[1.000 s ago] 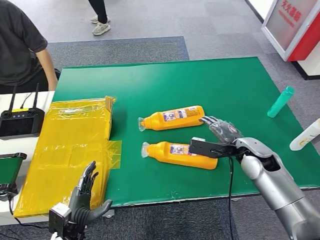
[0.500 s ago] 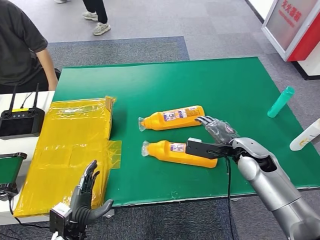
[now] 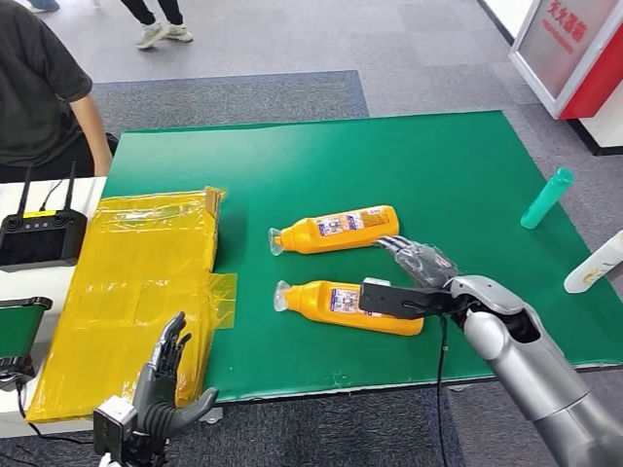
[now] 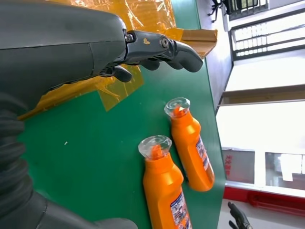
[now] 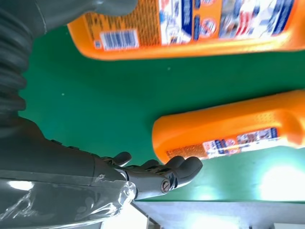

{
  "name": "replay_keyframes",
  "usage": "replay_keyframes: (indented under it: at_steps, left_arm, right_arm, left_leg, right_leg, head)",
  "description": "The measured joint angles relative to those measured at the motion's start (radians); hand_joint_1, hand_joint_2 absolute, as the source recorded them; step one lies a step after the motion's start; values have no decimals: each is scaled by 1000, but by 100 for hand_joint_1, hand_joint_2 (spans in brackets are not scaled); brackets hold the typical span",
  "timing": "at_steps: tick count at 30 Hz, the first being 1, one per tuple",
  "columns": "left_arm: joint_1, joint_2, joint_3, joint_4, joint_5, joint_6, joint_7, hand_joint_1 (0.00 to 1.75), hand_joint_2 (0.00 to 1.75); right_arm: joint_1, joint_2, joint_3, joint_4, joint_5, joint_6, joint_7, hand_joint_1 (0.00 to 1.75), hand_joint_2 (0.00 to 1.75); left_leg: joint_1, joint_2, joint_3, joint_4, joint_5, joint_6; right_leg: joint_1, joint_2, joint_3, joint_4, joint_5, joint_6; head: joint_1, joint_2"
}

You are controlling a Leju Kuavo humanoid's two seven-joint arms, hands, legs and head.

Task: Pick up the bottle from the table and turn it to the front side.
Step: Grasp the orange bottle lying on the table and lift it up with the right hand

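The near bottle [image 3: 346, 305] lies flat, cap toward the yellow wrap [image 3: 139, 282] (right hand [image 3: 415, 277] fingers spread, gripping nothing).

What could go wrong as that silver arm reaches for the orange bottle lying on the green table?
The right hand is over the base end of the nearer orange bottle, fingers open, so a grip there might let the cap end droop or slip. The second orange bottle lies close beyond it, and the fingers reaching between them could nudge it.

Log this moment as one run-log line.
phase: reaching | right robot hand: open, over near orange bottle, not gripping | left robot hand: open, idle | far orange bottle: lying flat
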Motion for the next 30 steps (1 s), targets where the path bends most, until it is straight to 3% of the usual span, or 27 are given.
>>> replay_keyframes:
  at_steps: [13,30]
  left_arm:
    - [-5,-1,0,0,1,-4,0,0,175]
    - [-10,-1,-2,0,1,-4,0,0,175]
  right_arm:
    - [92,11,24,-19,-1,-70,17,0,175]
    - [136,73,-3,46,44,-142,14,0,175]
  left_leg:
    - [0,0,0,0,0,0]
    - [0,0,0,0,0,0]
  right_leg:
    - [0,0,0,0,0,0]
    - [0,0,0,0,0,0]
  head:
    - [0,0]
    - [0,0]
